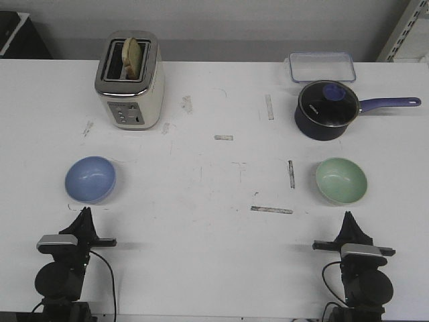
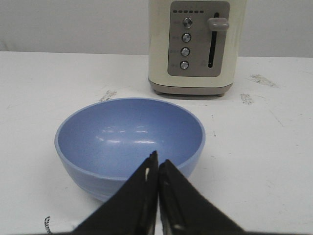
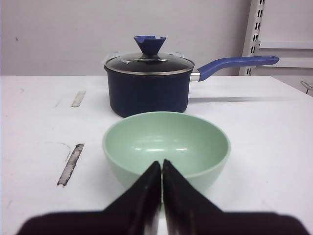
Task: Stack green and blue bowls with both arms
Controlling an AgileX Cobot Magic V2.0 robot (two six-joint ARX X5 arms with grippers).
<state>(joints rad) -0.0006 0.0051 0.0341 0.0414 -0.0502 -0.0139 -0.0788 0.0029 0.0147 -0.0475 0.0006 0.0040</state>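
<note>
Two bowls sat well apart on the white tabletop (image 1: 214, 228): the blue bowl (image 1: 90, 179) on the robot's left, in front of the toaster (image 1: 129, 80), and the green bowl (image 1: 342, 180) on the right, in front of the lidded navy saucepan (image 1: 326, 109). Both stood upright and empty, neither yet touched. The left claw (image 2: 158, 164) hung just short of the blue bowl's near rim with its tips pressed together, gripping nothing; the right claw (image 3: 162, 166) sat likewise before the green bowl, tips closed and empty. The bowls looked light, stiff and smooth (glossy highlights showed inside each), so they would probably slip if pinched on the curved outer wall. The likeliest sound hold was across the rim, one fingertip inside and one outside, which would require each claw to open first. Being of equal size, they should nest only if lowered level and centred.
</note>
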